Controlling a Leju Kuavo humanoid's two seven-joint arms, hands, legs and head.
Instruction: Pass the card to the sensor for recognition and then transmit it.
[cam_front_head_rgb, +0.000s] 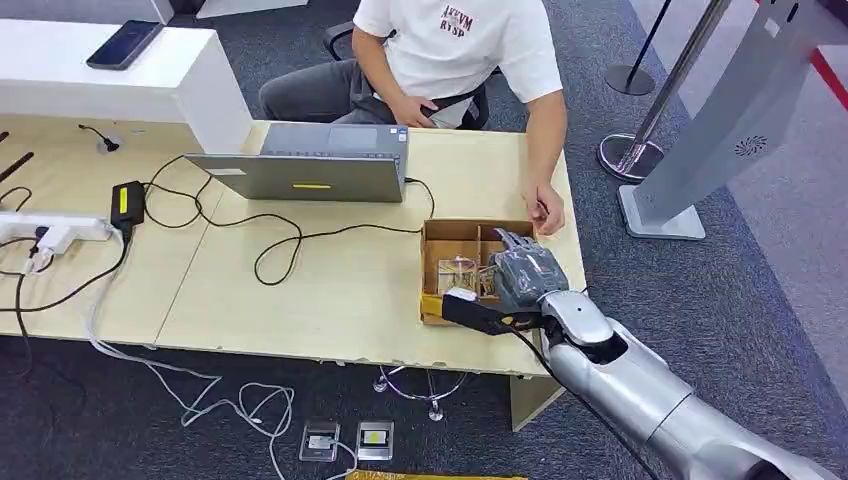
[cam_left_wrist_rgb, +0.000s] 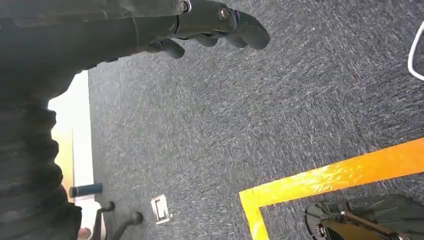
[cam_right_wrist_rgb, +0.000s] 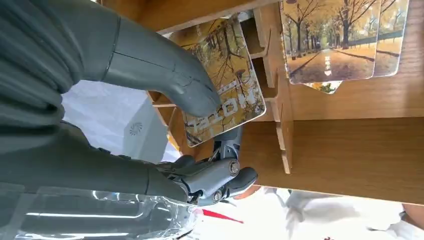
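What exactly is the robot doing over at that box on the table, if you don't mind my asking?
The robot's right hand is reaching into the compartmented wooden box at the table's edge and pinches a card printed with autumn trees between thumb and fingers. More cards like it lie in a neighbouring compartment. The left hand hangs over the carpet, holding nothing. A person in a white shirt sits opposite, one hand resting beside the box.

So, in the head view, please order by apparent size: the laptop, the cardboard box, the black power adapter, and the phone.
1. laptop, clearly largest
2. cardboard box, partly covered by the right hand
3. phone
4. black power adapter

The phone lies farther from the camera, so its lead over the adapter is modest.
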